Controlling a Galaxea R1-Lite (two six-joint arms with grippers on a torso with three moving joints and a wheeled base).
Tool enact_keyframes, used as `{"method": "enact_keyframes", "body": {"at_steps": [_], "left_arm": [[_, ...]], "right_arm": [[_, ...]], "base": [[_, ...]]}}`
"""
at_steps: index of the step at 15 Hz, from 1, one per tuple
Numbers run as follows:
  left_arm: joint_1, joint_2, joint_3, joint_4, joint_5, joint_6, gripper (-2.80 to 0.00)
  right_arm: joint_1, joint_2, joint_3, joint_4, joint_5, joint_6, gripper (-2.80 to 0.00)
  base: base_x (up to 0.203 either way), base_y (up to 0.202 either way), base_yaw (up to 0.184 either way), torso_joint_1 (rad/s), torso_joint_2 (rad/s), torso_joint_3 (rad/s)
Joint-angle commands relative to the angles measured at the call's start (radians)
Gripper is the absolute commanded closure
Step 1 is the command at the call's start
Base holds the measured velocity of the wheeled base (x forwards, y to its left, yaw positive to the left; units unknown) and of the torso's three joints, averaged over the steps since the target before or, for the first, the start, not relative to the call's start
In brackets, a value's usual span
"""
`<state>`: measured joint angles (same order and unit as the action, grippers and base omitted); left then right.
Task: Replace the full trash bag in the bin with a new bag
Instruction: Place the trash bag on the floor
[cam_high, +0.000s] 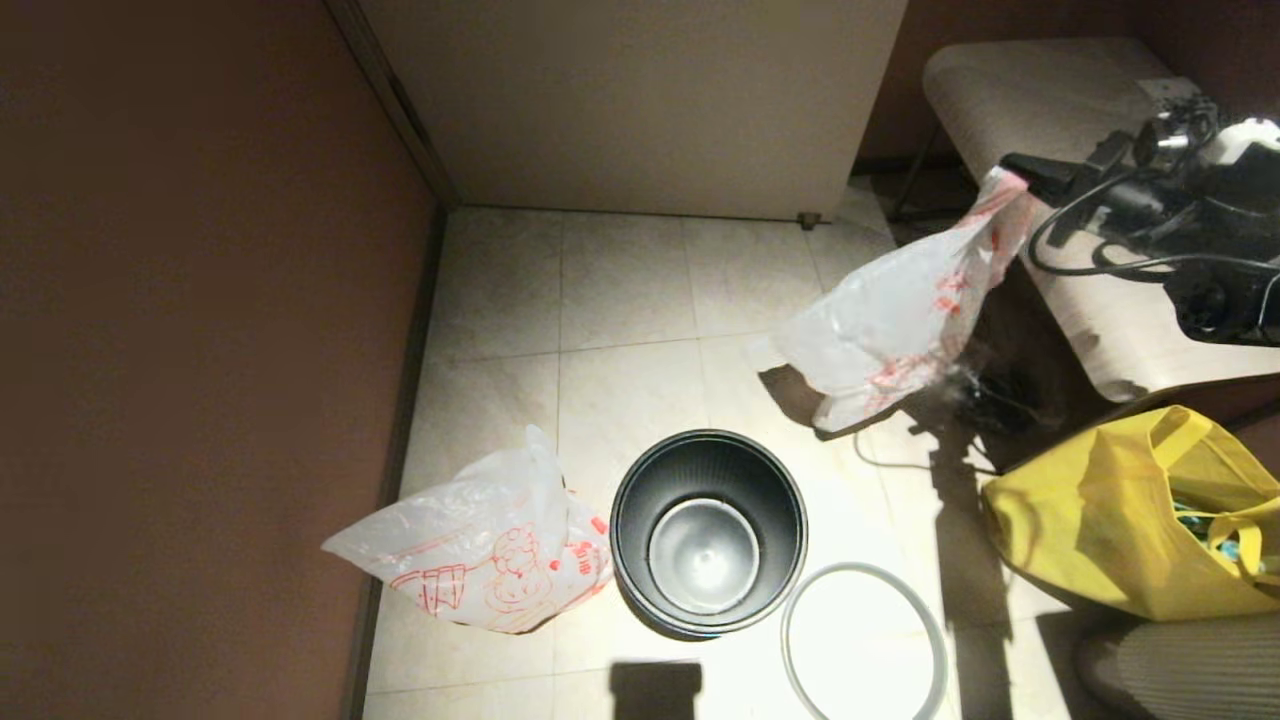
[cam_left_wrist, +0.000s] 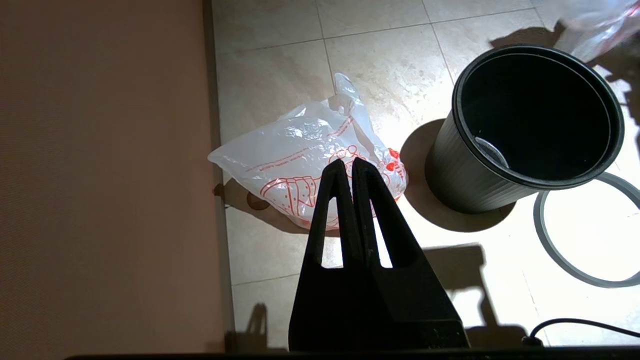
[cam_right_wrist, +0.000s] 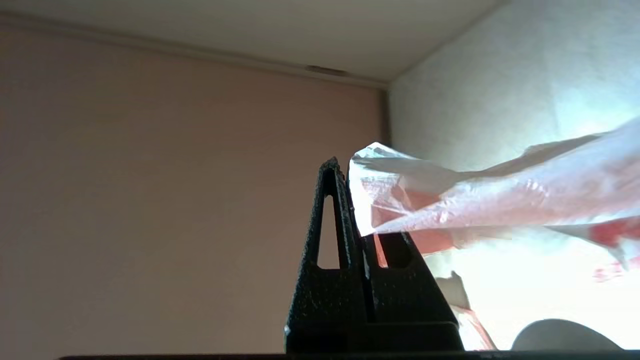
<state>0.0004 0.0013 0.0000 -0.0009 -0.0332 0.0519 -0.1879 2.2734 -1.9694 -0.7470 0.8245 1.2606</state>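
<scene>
The black bin (cam_high: 634, 486) (cam_left_wrist: 475, 185) stands unlined in the middle of the tiled floor, and its grey ring (cam_high: 866, 569) (cam_left_wrist: 543, 235) lies on the floor to its right. To the bin's left, by the wall, lies the new bag (cam_high: 480, 560) (cam_left_wrist: 300, 150) with its red cartoon drawing. My left gripper (cam_left_wrist: 348, 162) hovers over that bag, shut and empty. Up at the right, my right gripper (cam_high: 1012, 165) (cam_right_wrist: 340, 167) is shut on the pink top edge of the full trash bag (cam_high: 900, 310) (cam_right_wrist: 500, 200), which hangs clear of the bin.
A yellow fabric tote (cam_high: 1100, 540) sits on the floor at the right. Behind the right arm is a pale bench (cam_high: 1040, 90), with a cable (cam_high: 900, 465) on the floor below it. A brown wall (cam_high: 200, 350) closes the left side, a white cabinet (cam_high: 640, 100) the back.
</scene>
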Motion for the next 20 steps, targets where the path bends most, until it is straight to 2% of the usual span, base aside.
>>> {"method": "enact_keyframes", "body": {"at_steps": [1,12,14,17,20], "left_arm": [[0.000,0.000,0.003,-0.001,-0.001,0.000,0.00],[0.000,0.000,0.003,-0.001,-0.001,0.000,0.00],[0.001,0.000,0.003,0.000,-0.001,0.000,0.00],[0.000,0.000,0.003,-0.001,-0.001,-0.001,0.00],[0.000,0.000,0.003,-0.001,-0.001,0.000,0.00]], "right_arm": [[0.022,-0.025,0.000,-0.003,0.007,0.008,0.00],[0.018,0.266,0.000,-0.001,-0.011,-0.025,0.00],[0.027,0.279,0.018,0.050,-0.080,-0.088,0.00],[0.057,0.278,0.058,0.180,-0.234,-0.314,0.00],[0.074,0.254,0.100,0.193,-0.301,-0.388,0.00]], "base": [[0.000,0.000,0.000,0.000,0.00,0.000],[0.000,0.000,0.000,0.000,0.00,0.000],[0.000,0.000,0.000,0.000,0.00,0.000],[0.000,0.000,0.000,0.000,0.00,0.000],[0.000,0.000,0.000,0.000,0.00,0.000]]}}
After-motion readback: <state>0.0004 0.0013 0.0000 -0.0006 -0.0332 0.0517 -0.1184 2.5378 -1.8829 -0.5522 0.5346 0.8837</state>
